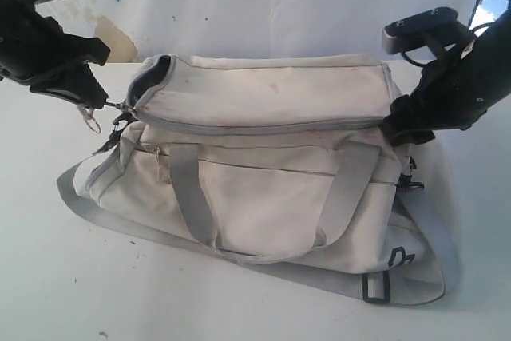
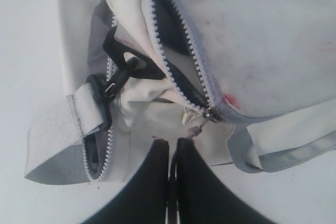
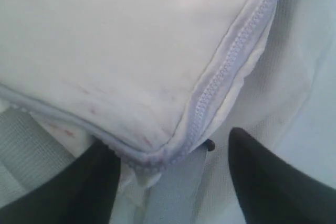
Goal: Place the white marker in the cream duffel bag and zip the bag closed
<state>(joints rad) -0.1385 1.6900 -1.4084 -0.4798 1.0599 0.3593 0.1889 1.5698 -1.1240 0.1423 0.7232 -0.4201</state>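
The cream duffel bag (image 1: 263, 173) lies across the middle of the table, with its top zipper (image 1: 263, 127) shut along the front. The zipper gapes open around the left end (image 2: 168, 40). My left gripper (image 1: 102, 103) (image 2: 172, 140) is at that left corner, shut, with the zipper pull (image 2: 202, 119) running from the slider into its fingertips. My right gripper (image 1: 397, 121) (image 3: 169, 139) is open, its fingers straddling the bag's right top corner (image 3: 157, 150). The white marker is not in view.
The grey shoulder strap (image 1: 263, 265) trails on the table in front of the bag, fixed by black clips (image 2: 113, 85). One grey handle hangs down the front. A white wall stands close behind the bag.
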